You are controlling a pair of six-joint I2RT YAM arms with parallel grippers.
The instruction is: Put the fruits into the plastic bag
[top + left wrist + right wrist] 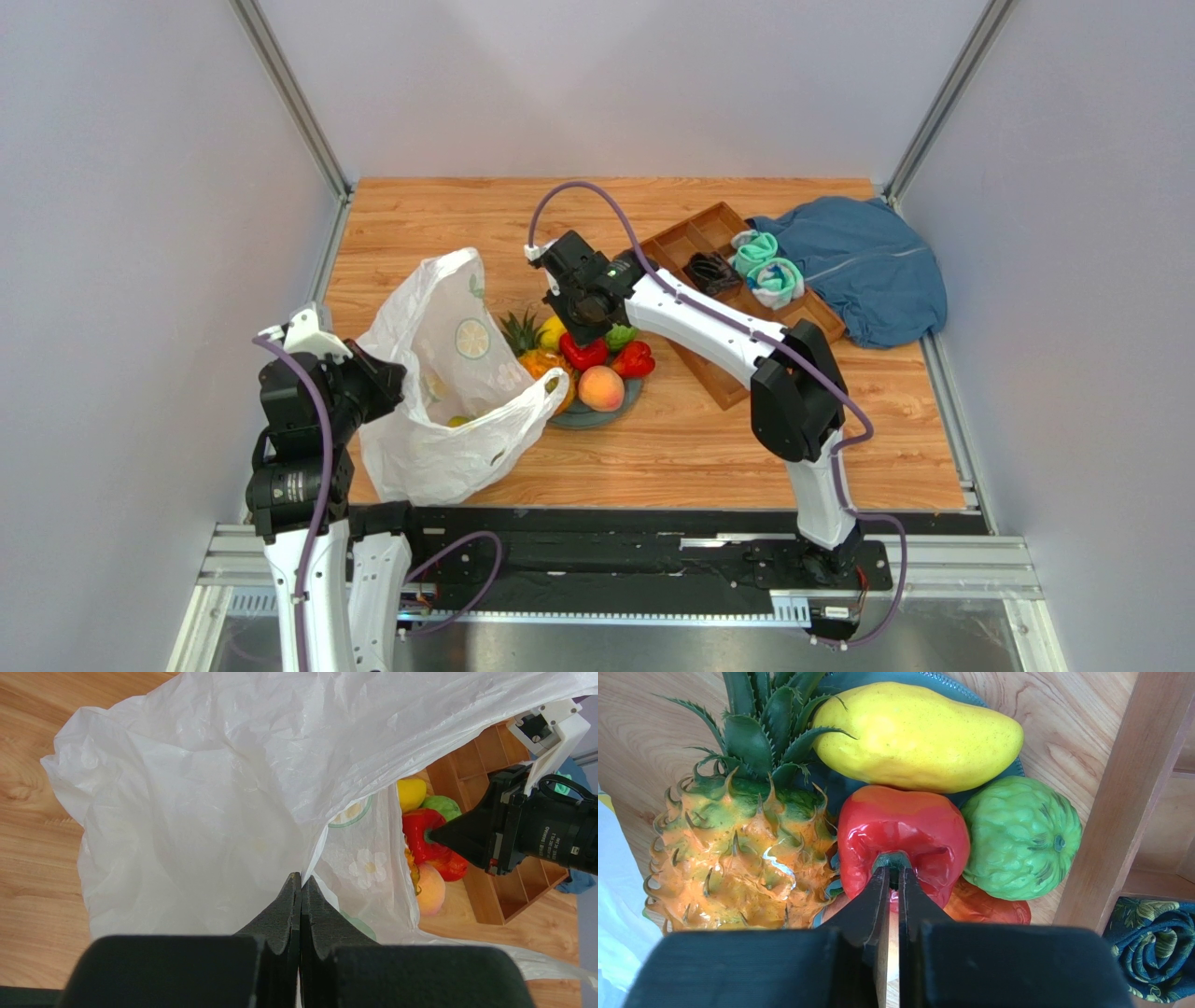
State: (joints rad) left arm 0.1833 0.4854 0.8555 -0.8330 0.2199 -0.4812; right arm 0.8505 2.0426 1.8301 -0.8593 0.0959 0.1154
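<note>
Pinching the green stem of the red pepper [906, 829], the right gripper [893, 882] has its 2 fingers closed on it. The pepper sits among the pineapple [738, 861], yellow mango [917, 738], bumpy green fruit [1022, 836] and peach [601, 388] on the plate [630, 402]. The left gripper [300, 889] is clamped on the rim of the plastic bag [449, 378], which gapes open just left of the plate.

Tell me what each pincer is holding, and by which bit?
The left pincer pinches the plastic bag by a fold at its mouth. The right pincer grips the red fruit by its green stem.
</note>
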